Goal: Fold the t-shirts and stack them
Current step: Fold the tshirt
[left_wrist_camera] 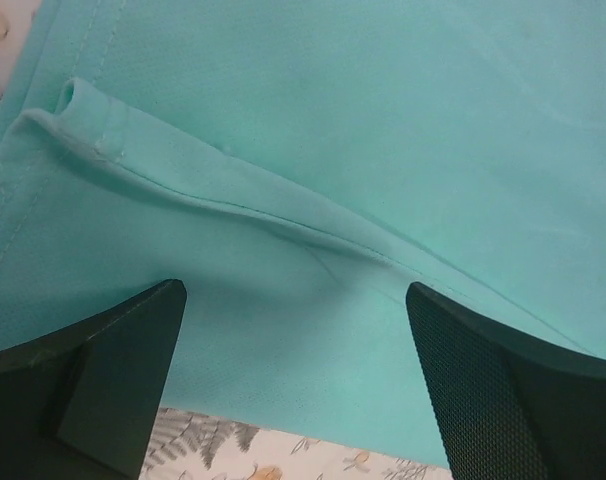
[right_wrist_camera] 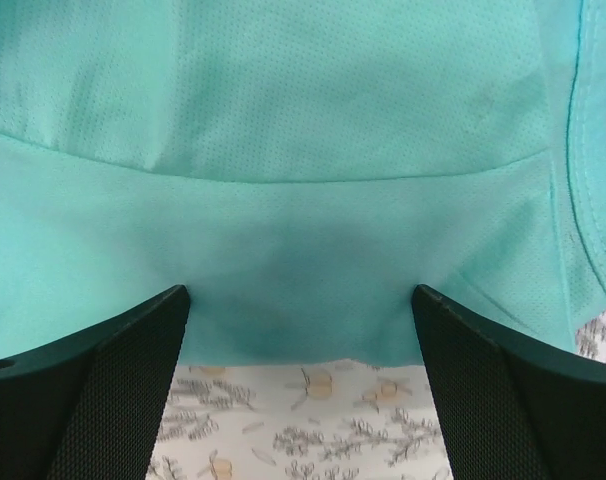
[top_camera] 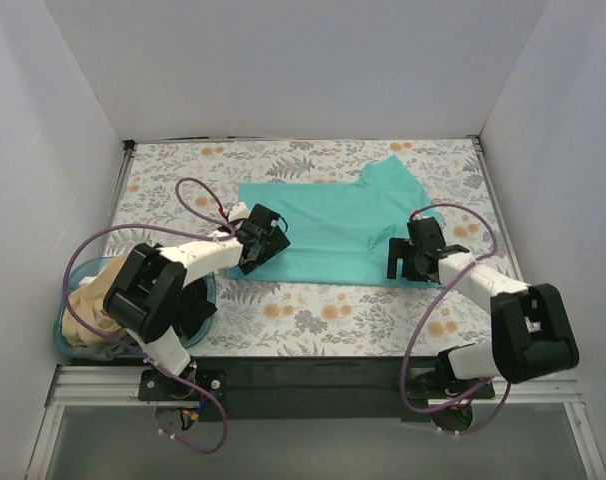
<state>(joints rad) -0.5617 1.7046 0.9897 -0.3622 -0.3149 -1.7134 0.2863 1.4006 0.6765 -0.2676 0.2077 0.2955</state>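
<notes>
The teal-green t-shirt (top_camera: 333, 225) lies spread on the floral table, partly folded, one sleeve pointing to the far right. My left gripper (top_camera: 260, 246) is open, low over the shirt's near left edge; the left wrist view shows teal cloth (left_wrist_camera: 313, 150) with a seam fold between its fingers (left_wrist_camera: 123, 370). My right gripper (top_camera: 411, 262) is open over the shirt's near right edge; the right wrist view shows the teal hem (right_wrist_camera: 303, 250) and table between its fingers (right_wrist_camera: 483, 390). The tan-beige t-shirt (top_camera: 88, 310) lies bunched in the blue basket at the near left.
The translucent blue basket (top_camera: 205, 290) stands at the near left beside the left arm's base. The floral tablecloth (top_camera: 313, 315) covers the table. White walls close in the left, right and far sides. Purple cables loop off both arms.
</notes>
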